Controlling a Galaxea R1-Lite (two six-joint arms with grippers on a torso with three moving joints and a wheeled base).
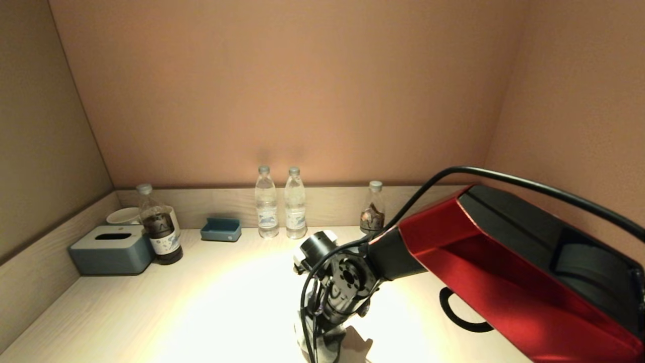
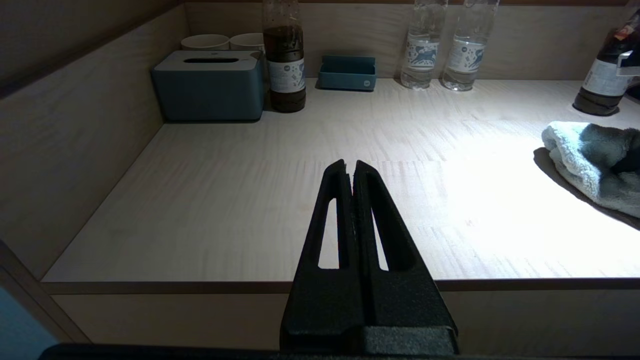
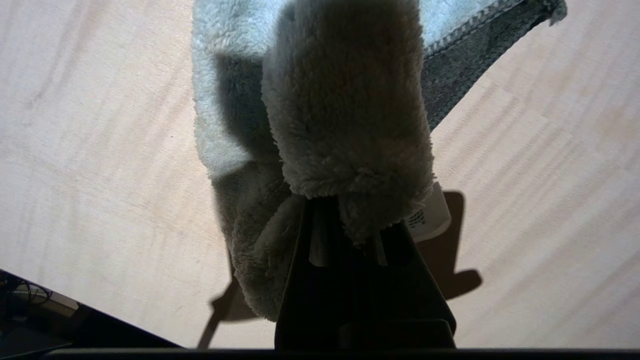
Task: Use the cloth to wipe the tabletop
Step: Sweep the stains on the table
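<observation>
Fluffy grey cloth (image 3: 345, 110) is pinched in the right claw (image 3: 350, 225), bunched against the pale wooden tabletop (image 1: 151, 312) near its front edge. Well apart, the left claw (image 2: 352, 170) hangs pressed together before the tabletop's front edge, holding nothing.

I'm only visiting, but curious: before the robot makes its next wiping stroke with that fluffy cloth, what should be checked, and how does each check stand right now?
1. Right pincer grips the cloth: ok.
2. Cloth lies against the tabletop: ok.
3. Left pincer shut and clear of the cloth: ok.
4. Bottles at the back wall, away from the cloth: ok.
5. Dark bottle stands close behind the cloth: not ok.
6. Dirt remaining on the wood: cannot tell.
</observation>
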